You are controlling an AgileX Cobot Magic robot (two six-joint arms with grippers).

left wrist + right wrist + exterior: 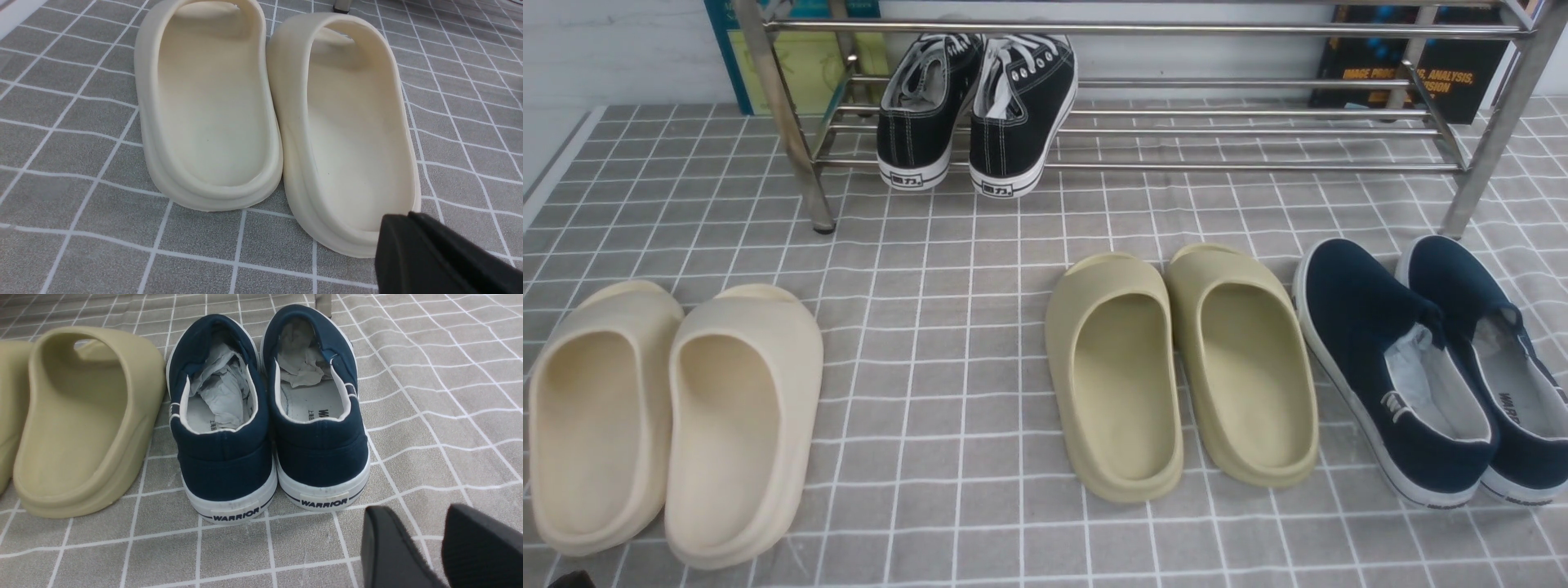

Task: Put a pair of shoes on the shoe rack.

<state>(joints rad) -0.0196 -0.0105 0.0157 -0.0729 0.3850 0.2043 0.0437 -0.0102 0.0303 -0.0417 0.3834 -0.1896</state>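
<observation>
The two black canvas lace-up sneakers (977, 110) already sit side by side on the silver tube shoe rack (1217, 131) near the far-left corner, the right gripper (437, 543) slightly parted and empty, the left gripper closed and empty.

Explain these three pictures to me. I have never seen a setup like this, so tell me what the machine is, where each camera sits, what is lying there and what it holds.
It is a two-armed robot. The wide picture looks forward from between its arms. There the black sneakers sit on the silver shoe rack; cream slides, olive slides and navy slip-ons lie on the checked cloth. The other two pictures come from wrist cameras. The left gripper hangs behind the cream slides, the right gripper, jaws apart, behind the navy pair. Neither holds anything.
</observation>
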